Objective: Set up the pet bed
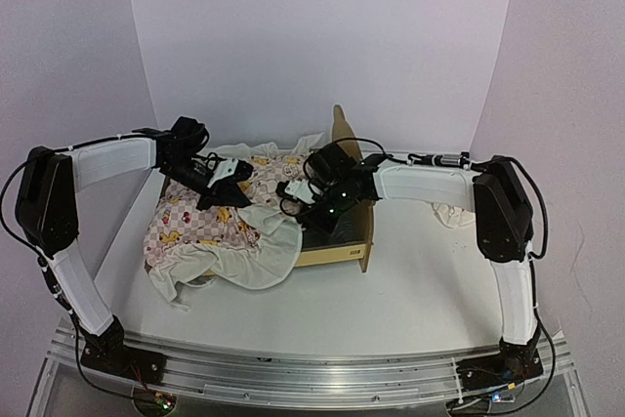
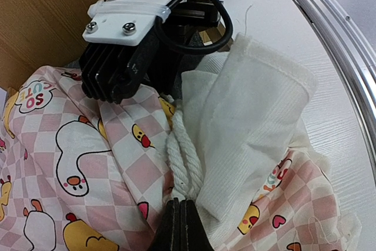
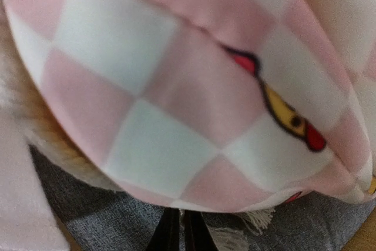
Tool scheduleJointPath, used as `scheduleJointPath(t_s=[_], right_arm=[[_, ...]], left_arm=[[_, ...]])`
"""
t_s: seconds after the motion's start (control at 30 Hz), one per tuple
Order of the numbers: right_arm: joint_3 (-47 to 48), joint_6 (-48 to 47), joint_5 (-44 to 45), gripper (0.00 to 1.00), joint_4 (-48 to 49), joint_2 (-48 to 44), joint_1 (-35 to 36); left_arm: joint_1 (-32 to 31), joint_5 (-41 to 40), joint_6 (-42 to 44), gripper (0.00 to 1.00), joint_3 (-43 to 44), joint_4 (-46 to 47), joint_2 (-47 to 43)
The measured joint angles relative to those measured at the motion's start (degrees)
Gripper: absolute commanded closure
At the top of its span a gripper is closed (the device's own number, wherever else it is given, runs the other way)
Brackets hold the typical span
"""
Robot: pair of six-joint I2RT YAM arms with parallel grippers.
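Looking down your left pincer (image 2: 181, 208), you find its jaws pressed together on the quilt (image 2: 88, 163), nipping the cream ruffle (image 2: 247, 116) and the twisted white cord (image 2: 183, 157) that runs straight out from the tips. Pink checks and yellow ducks spread to the left of that grip. The ruffle folds away to the right, and bare white table (image 2: 282, 33) lies beyond it. Directly ahead of those tips stands your right pincer (image 3: 179, 216), black and pointed down into the cloth, with the light wood of the pet bed (image 1: 344, 253) just behind it. From its own wrist camera, your right pincer shows its fingers set so close that they nearly touch, right under a bulge of quilt that fills everything ahead of them. You cannot tell whether any cloth is caught between them. Around those tips lies the bed's dark grey base (image 3: 111, 218). Seen from above, the bed sits under your right pincer, with its headboard (image 1: 340, 126) upright at the right end. The quilt is bunched over the bed's left side and spills onto the table beneath your left pincer.
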Motion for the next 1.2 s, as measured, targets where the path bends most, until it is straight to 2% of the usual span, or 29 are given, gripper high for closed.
scheduleJointPath(t_s=[0.2,0.47,0.5,0.63,0.73,0.8,0.9,1.03,1.17,1.2], right_arm=[[-1.5,-0.7,0.6,1.0,0.9,-1.2,0.0],[-5.4,-1.6,0.7,1.0,0.2,-8.7,0.0],[-5.4,-1.6,0.7,0.98,0.3,-9.3,0.0],[-4.6,-2.1,1.0,0.79,0.3,-9.5,0.0],[-1.9,-2.8,1.3,0.59,0.3,-6.7,0.0],[0.3,-3.0,1.5,0.53,0.5,-4.0,0.0],[2.4,-3.6,1.2,0.55,0.5,0.0,-0.1],[3.2,-4.4,-0.2,0.68,-0.8,1.5,0.0],[3.2,-4.6,-0.9,0.71,-0.9,1.6,0.0],[3.2,-4.7,-1.0,0.67,-0.9,1.6,0.0]], left_arm=[[0.0,0.1,-1.5,1.0,0.0,1.5,0.0],[0.2,0.2,-3.1,1.0,0.0,3.1,0.0],[0.4,0.2,-3.1,1.0,0.0,3.2,0.0],[2.3,-0.2,-1.6,1.0,0.0,3.4,0.3],[3.7,-1.0,0.7,1.0,0.0,3.4,0.9],[4.3,-1.0,2.1,1.0,0.0,3.4,1.0],[4.5,-0.9,3.5,1.0,-0.2,3.4,1.0],[4.5,-0.9,4.5,1.0,-1.2,3.4,1.0],[4.5,-0.9,4.9,1.0,-1.5,3.4,1.0],[4.5,-0.9,4.9,1.0,-1.5,3.5,1.0]])
